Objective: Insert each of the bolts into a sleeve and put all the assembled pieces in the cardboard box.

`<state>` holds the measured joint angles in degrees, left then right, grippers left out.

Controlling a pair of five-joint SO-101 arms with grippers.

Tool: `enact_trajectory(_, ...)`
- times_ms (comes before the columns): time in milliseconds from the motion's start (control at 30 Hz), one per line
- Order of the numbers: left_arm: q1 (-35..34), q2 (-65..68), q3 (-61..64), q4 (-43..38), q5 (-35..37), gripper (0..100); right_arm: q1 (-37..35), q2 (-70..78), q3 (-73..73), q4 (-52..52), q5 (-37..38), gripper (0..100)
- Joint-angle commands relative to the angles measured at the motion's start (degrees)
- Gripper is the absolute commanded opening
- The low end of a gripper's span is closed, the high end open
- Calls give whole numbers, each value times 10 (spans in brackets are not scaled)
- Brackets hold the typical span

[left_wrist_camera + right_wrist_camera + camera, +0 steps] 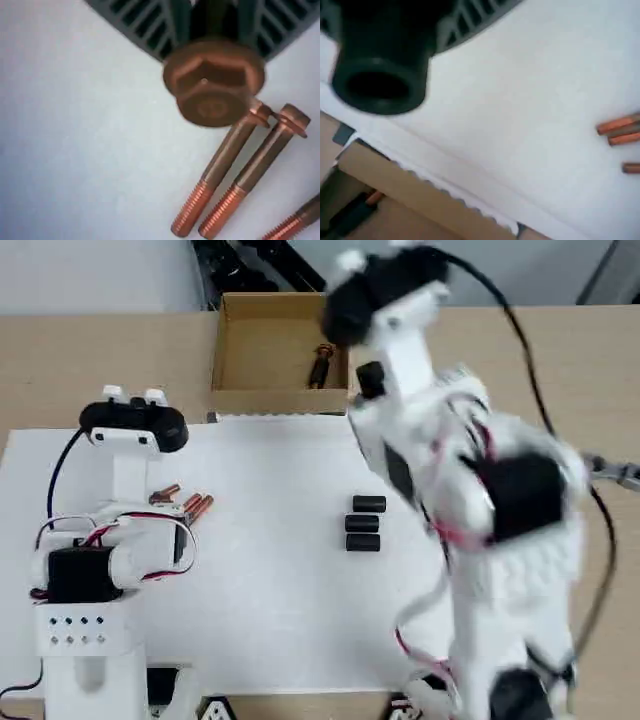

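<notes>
My left gripper (212,27) is shut on a copper bolt (214,82), whose hexagonal head faces the left wrist camera just above the white mat. Two more bolts (227,175) lie side by side beneath it, and the tip of a third (300,222) lies beside them. In the high view these loose bolts (196,505) lie at the mat's left by the left arm. My right gripper (395,30) is shut on a black sleeve (380,82), open end outward, held above the mat's far edge near the cardboard box (232,350). Three sleeves (364,523) lie in a row mid-mat.
One assembled bolt and sleeve (322,365) lies inside the box, against its right wall. The white mat (270,570) covers most of the table. The right arm (480,490) rises high over the mat's right side, with cables hanging beside it.
</notes>
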<state>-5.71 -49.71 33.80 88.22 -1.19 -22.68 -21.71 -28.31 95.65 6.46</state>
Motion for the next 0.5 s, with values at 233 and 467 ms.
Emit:
enact_trajectory(233, -1, -12, -31, -69, -1, 5, 5, -382, 376, -90, -40, 2)
enact_trajectory(467, 2, -11, -30, -150, 51, 5, 2, -587, 747, -377, -163, 2)
